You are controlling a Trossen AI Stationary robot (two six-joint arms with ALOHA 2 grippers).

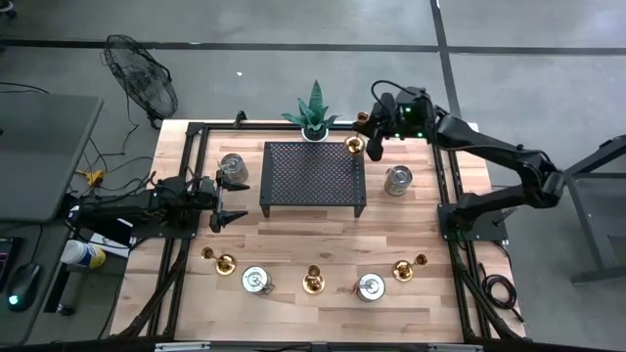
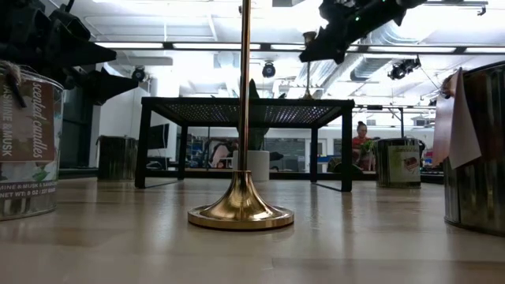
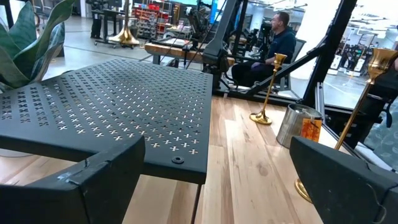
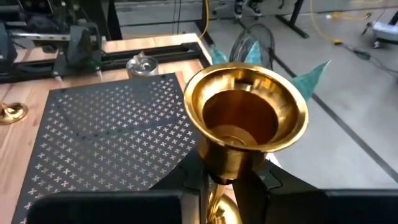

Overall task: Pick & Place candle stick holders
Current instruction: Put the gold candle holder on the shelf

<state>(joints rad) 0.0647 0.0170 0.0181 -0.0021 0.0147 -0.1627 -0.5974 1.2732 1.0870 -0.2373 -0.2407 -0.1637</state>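
My right gripper (image 1: 372,139) is over the far right corner of the black perforated rack (image 1: 313,176), shut on a brass candle stick holder (image 4: 247,121). The holder's round base (image 1: 354,145) shows over that corner; I cannot tell whether it rests on the rack. My left gripper (image 1: 233,202) is open and empty, level at the rack's left side, and its fingers frame the left wrist view (image 3: 217,205). Several other brass (image 1: 313,282) holders stand on their bases in a row near the table's front edge. One of them (image 2: 241,207) fills the middle of the low view. My right gripper pinches the holder's slim stem (image 4: 225,180) just under the wide cup, between its two fingers. The fingers slant down from the table's far right side and lie across the stem. The holder stands upright, cup up.
A spiky green plant in a white pot (image 1: 314,115) stands just behind the rack. Silvery candle tins stand left (image 1: 233,166) and right (image 1: 397,180) of the rack. A black frame (image 1: 196,132) borders the table. A person (image 3: 281,37) sits in the room beyond the table.
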